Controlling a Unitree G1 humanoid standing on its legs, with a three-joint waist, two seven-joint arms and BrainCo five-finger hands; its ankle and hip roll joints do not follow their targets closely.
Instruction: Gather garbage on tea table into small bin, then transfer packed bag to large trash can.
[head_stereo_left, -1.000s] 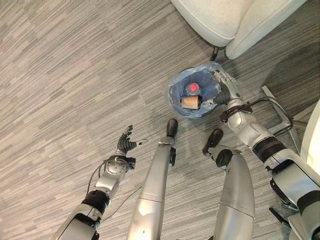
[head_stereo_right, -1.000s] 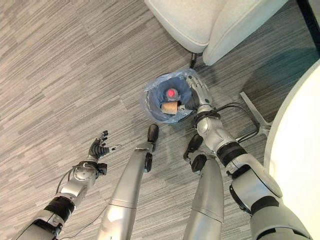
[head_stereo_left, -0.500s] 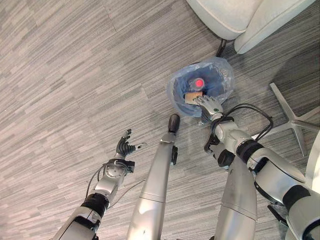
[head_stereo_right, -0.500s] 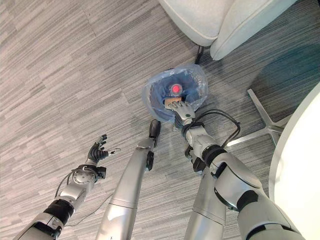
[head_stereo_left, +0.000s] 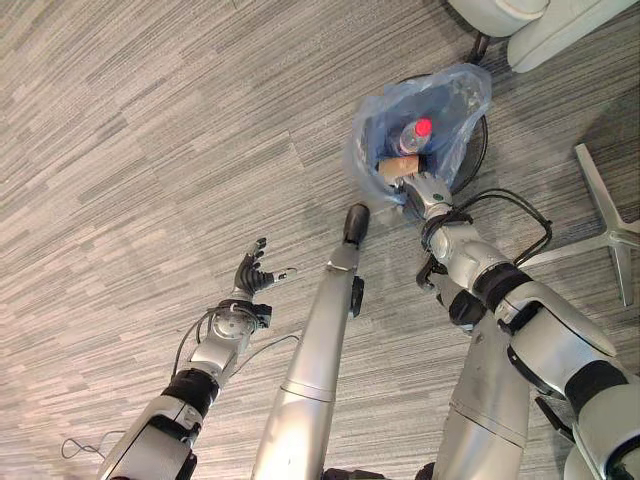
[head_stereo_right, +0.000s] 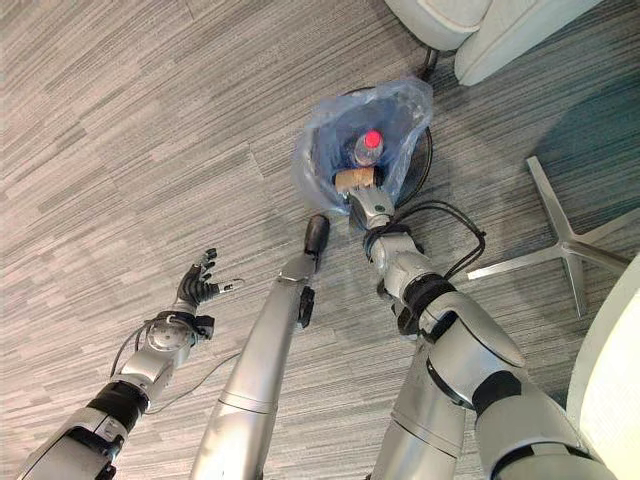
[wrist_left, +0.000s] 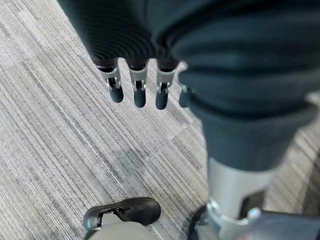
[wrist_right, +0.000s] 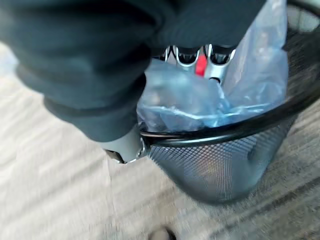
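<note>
Left robot hand, at far left, hangs over bare floor with fingers loosely spread and nothing in them. Moving right, the small black mesh bin stands on the floor, lined with a blue plastic bag whose rim is ruffled up above the wire edge. Inside lie a clear bottle with a red cap and a brown paper cup on its side. Right robot hand sits at the bin's near rim, fingers reaching into the bag mouth; whether they are curled on the plastic cannot be told. Further right, a table's metal base rests on the floor. Judged step: gathering the bag for lifting. To do it well, the fingers should bunch the loose rim fully before pulling straight up, so the mesh does not snag and the bottle stays inside.
</note>
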